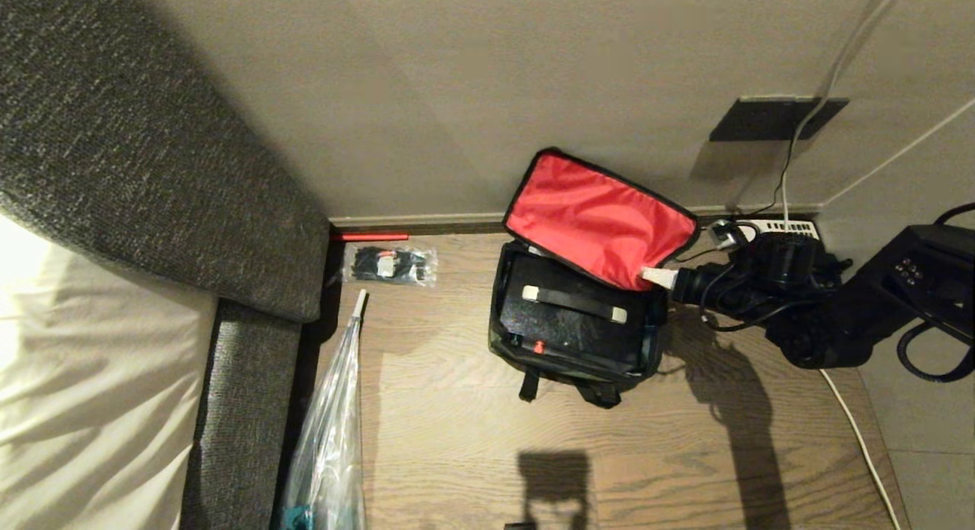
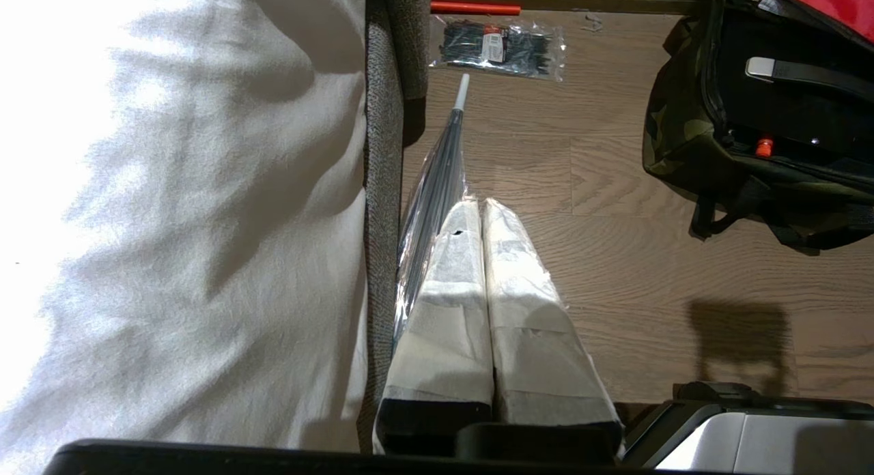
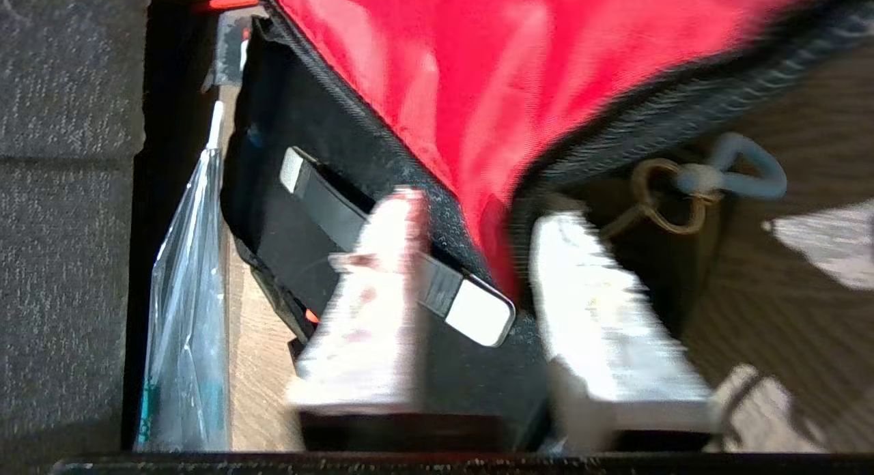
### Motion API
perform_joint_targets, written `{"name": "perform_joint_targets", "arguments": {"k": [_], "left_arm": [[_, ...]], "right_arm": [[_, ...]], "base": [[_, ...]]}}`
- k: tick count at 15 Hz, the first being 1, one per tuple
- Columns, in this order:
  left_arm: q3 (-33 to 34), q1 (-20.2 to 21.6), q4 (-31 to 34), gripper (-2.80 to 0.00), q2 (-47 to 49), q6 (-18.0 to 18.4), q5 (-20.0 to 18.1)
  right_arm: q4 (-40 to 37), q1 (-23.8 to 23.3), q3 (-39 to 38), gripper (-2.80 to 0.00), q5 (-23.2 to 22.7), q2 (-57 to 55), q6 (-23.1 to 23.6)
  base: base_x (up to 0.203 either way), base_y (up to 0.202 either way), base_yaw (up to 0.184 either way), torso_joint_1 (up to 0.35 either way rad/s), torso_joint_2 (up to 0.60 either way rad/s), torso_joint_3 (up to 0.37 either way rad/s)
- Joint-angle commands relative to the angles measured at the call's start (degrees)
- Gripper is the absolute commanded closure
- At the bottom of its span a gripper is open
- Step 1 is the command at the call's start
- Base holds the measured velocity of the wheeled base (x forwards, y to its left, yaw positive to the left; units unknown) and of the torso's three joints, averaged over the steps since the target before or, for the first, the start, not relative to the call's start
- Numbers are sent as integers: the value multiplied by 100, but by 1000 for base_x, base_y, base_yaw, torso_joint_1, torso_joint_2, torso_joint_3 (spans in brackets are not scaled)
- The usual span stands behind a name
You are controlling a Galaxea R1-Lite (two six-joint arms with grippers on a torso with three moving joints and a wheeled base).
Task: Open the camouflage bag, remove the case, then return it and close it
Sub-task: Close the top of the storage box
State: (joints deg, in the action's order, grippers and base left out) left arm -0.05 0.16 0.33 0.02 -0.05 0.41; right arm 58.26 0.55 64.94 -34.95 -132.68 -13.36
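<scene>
The camouflage bag (image 1: 567, 365) stands open on the wood floor, its red-lined lid (image 1: 602, 218) tilted up toward the wall. Inside lies the black case (image 1: 571, 324) with its grey-ended handle (image 1: 575, 303) and small red latch (image 1: 538, 347). My right gripper (image 1: 660, 277) reaches in from the right to the lid's lower right corner. In the right wrist view the right gripper (image 3: 478, 209) is open, its white fingers (image 3: 601, 304) apart with the lid's (image 3: 491, 65) zippered edge between them, above the case (image 3: 287, 209). My left gripper (image 2: 481, 205) is shut and empty, low beside the bed.
A grey upholstered bed frame (image 1: 152, 134) with a white sheet fills the left. A plastic-wrapped umbrella (image 1: 335, 423), a packet of black cable ties (image 1: 390, 265) and a red rod (image 1: 373, 237) lie left of the bag. A power strip (image 1: 784, 227) and cables sit by the wall.
</scene>
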Motion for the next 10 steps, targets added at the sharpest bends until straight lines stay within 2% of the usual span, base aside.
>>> {"name": "perform_joint_targets", "arguments": {"k": [1, 5, 7, 10], "left_arm": [[-4, 2, 2, 0, -11, -4, 2], [-4, 2, 2, 0, -11, -4, 2], [-4, 2, 2, 0, -11, 4, 2], [-4, 2, 2, 0, -11, -4, 2]], "right_arm": [[143, 7, -67, -280, -22, 14, -14], [239, 15, -378, -280, -335, 109, 18], [488, 78, -756, -280, -600, 226, 18], [815, 159, -1067, -280, -717, 313, 18]], "base": [[0, 0, 0, 0, 0, 0], [0, 0, 0, 0, 0, 0], [0, 0, 0, 0, 0, 0], [0, 0, 0, 0, 0, 0]]}}
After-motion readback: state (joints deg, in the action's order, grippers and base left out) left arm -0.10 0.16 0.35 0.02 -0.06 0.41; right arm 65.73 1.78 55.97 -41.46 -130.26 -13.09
